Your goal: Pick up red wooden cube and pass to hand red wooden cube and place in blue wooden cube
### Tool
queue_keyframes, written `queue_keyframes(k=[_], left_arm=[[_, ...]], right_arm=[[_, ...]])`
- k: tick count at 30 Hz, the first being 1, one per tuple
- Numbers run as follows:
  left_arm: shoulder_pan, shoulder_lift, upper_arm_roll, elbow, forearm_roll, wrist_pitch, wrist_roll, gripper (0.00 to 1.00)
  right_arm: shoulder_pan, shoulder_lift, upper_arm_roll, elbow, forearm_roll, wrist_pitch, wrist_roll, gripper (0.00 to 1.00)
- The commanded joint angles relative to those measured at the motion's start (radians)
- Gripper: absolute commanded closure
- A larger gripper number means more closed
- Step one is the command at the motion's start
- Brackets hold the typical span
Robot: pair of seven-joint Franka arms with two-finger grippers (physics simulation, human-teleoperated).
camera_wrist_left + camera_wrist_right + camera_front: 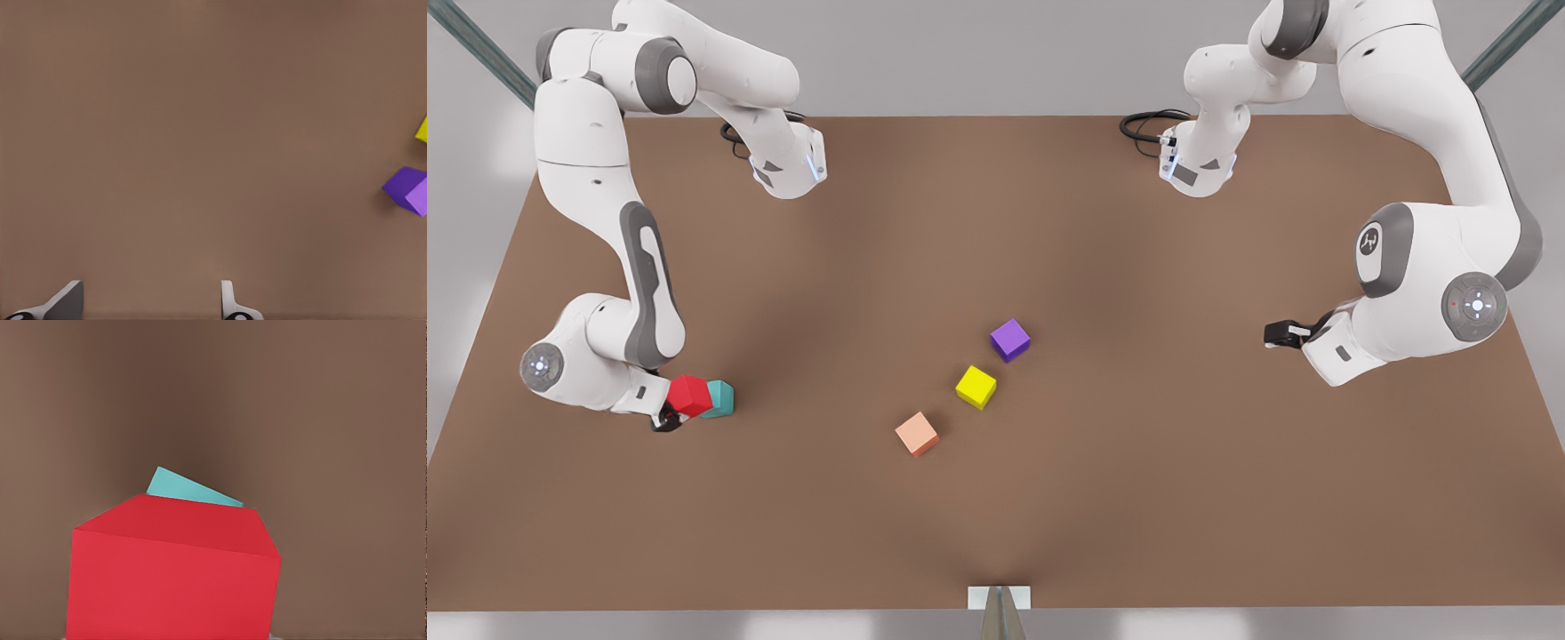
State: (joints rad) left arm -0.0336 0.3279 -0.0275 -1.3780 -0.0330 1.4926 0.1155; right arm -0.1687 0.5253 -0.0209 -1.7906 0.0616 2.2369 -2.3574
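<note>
1. Your right gripper (669, 418), on the front view's left, has its jaws clamped on the red cube (690, 395). The cube rides a cube's height over the surface (996, 533), up on top of the teal cube (719, 398).

2. From the right wrist view the red cube (173, 580) sits tilted, with just a corner of the teal cube (187, 487) peeking beyond it. I judge you are already over the target.

3. No need to lift or travel; the red cube is already above the teal top.

4. Square the red cube's faces with the teal one's, then come straight down until it rests flat.

5. Let go only once it sits flat; an overhanging or tilted cube would likely tip off.

6. Your left gripper (1282, 334) waits on the front view's right, well apart, jaws apart and empty, fingers (230, 303) over bare surface. The purple cube (1010, 340), yellow cube (975, 387) and salmon cube (917, 433) lie mid-surface, out of your path.
</note>
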Motion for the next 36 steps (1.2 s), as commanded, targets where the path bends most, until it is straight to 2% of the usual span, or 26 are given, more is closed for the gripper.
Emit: queue_keyframes(k=[1, 3, 4, 5, 6, 14, 18, 22, 24, 26, 27, 30, 31, 32, 36], left_arm=[[0.001, -0.001, 0.0, 0.0, 0.001, -0.002, -0.037, 0.0], [0.0, -0.001, 0.0, 0.0, 0.001, -0.002, -0.037, 0.0], [0.0, -0.001, 0.0, 0.0, 0.001, -0.002, -0.037, 0.0], [0.0, -0.001, 0.0, 0.0, 0.001, -0.002, -0.037, 0.0], [0.0, -0.001, 0.0, 0.0, 0.001, -0.002, -0.037, 0.0], [0.001, -0.001, 0.0, 0.0, 0.001, -0.002, -0.037, 0.0], [0.001, -0.001, 0.0, 0.0, 0.001, -0.002, -0.037, 0.0], [0.001, -0.001, 0.0, 0.0, 0.001, -0.002, -0.037, 0.0], [0.001, -0.001, 0.0, 0.0, 0.001, -0.002, -0.037, 0.0], [0.001, -0.001, 0.0, 0.0, 0.001, -0.002, -0.037, 0.0], [0.001, -0.001, 0.0, 0.0, 0.001, -0.002, -0.037, 0.0], [0.001, -0.001, 0.0, 0.0, 0.001, -0.002, -0.037, 0.0], [0.001, -0.001, 0.0, 0.0, 0.001, -0.002, -0.037, 0.0], [0.001, -0.001, 0.0, 0.0, 0.001, -0.002, -0.037, 0.0], [0.001, -0.001, 0.0, 0.0, 0.001, -0.002, -0.037, 0.0]], right_arm=[[0.0, -0.002, 0.001, -0.009, 0.01, 0.055, 0.003, 0.36], [-0.003, -0.002, -0.001, -0.016, 0.01, 0.056, 0.003, 0.34], [-0.005, -0.004, -0.001, -0.023, 0.01, 0.053, 0.003, 0.28], [-0.008, -0.013, -0.001, -0.038, 0.01, 0.047, 0.0, 0.2], [-0.009, -0.018, -0.001, -0.049, 0.01, 0.046, -0.003, 0.0], [-0.015, -0.024, 0.001, -0.044, 0.015, 0.004, -0.005, 0.0], [-0.017, -0.042, -0.001, -0.009, 0.056, -0.115, -0.006, 0.0], [-0.025, -0.149, -0.013, 0.03, 0.056, -0.304, 0.012, 0.0], [-0.015, -0.163, -0.007, 0.258, 0.053, -0.577, 0.278, 0.0], [0.098, -0.165, -0.001, 0.387, 0.056, -0.631, 0.898, 0.0], [0.193, -0.16, -0.005, 0.451, 0.046, -0.631, 1.372, 0.0], [0.225, -0.113, -0.01, 0.453, -0.092, -0.646, 2.257, 0.0], [0.23, -0.122, -0.014, 0.49, -0.101, -0.735, 2.426, 0.0], [0.235, -0.119, -0.011, 0.576, -0.106, -0.861, 2.446, 0.0], [0.255, -0.244, -0.01, 0.577, -0.121, -1.014, 2.456, 0.0]])
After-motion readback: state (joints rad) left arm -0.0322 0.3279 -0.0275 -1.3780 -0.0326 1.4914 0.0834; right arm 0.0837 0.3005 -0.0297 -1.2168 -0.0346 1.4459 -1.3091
